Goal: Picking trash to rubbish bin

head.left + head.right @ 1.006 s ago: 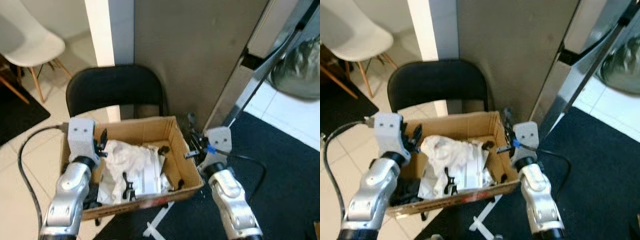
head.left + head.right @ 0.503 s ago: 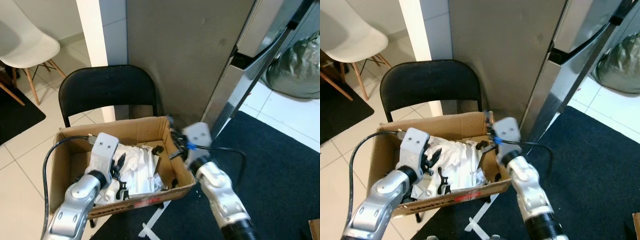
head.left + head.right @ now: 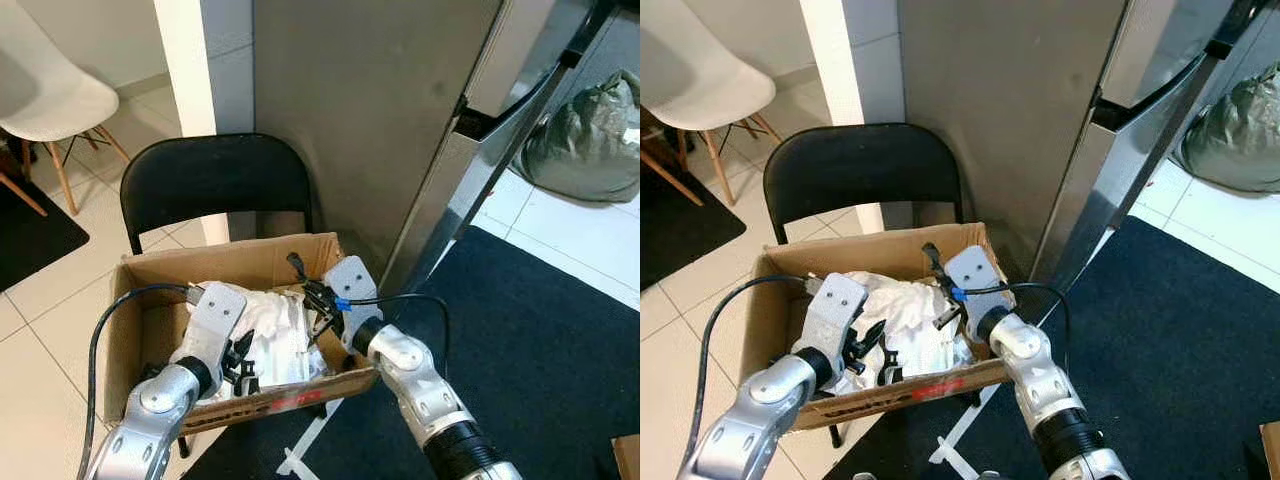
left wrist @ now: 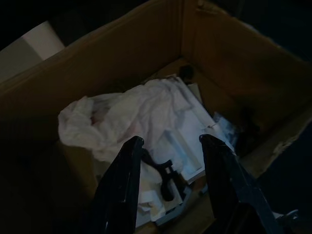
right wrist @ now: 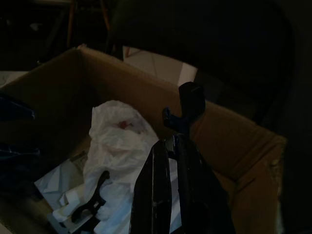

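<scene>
Tiled floor and dark mat surround a cardboard box (image 3: 135, 300) of crumpled white trash (image 3: 270, 325). Left gripper (image 4: 170, 161) hangs above it, jaws apart; right gripper (image 5: 168, 170), jaws together, pinches a small black piece (image 5: 187, 107). Behind stands a black chair (image 3: 215, 180).

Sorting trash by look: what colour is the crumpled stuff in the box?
White crumpled paper; clearest in right eye view.

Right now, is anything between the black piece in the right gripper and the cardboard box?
Nothing visible. The right gripper holds the black piece over the open cardboard box, with crumpled white trash, flat white pieces and black plastic parts below it.
</scene>
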